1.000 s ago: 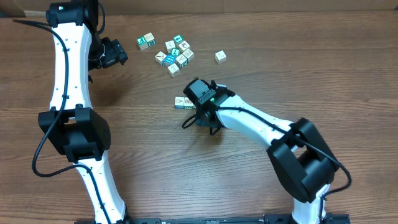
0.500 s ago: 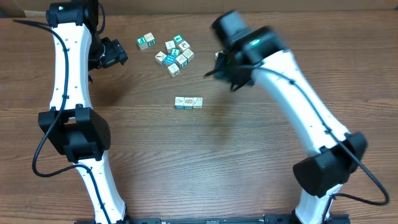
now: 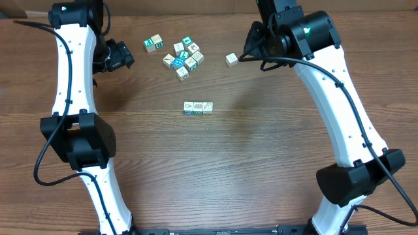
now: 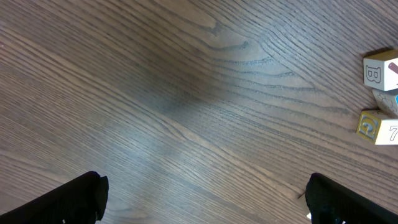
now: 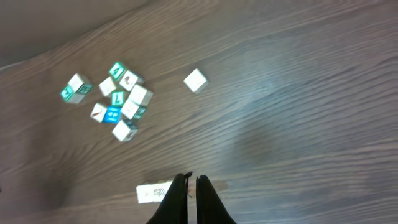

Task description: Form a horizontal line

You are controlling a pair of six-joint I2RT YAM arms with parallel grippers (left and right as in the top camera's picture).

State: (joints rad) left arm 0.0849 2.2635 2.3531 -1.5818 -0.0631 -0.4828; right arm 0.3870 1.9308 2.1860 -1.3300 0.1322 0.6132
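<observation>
The horizontal line (image 3: 198, 108) is a short row of three cream-and-teal cubes at mid-table. It also shows in the right wrist view (image 5: 151, 193), partly hidden behind the fingers. An irregular bunch of similar cubes (image 3: 183, 57) lies behind it and also shows in the right wrist view (image 5: 121, 102). My right gripper (image 3: 245, 56) is high at the back right, far above the row. Its fingers (image 5: 191, 182) are shut with nothing between them. My left gripper (image 3: 121, 55) is left of the bunch. Its fingers (image 4: 202, 193) are open and empty over bare wood.
A lone cube (image 3: 231, 59) lies right of the bunch, near my right gripper, and shows in the right wrist view (image 5: 195, 80). A pair of cubes lies left of the bunch. Three cubes (image 4: 380, 71) show at the right edge of the left wrist view. The table is brown wood.
My right arm has lifted off the row and swung up to the back right. The three-cube row stays on the table. The left arm has not moved.
</observation>
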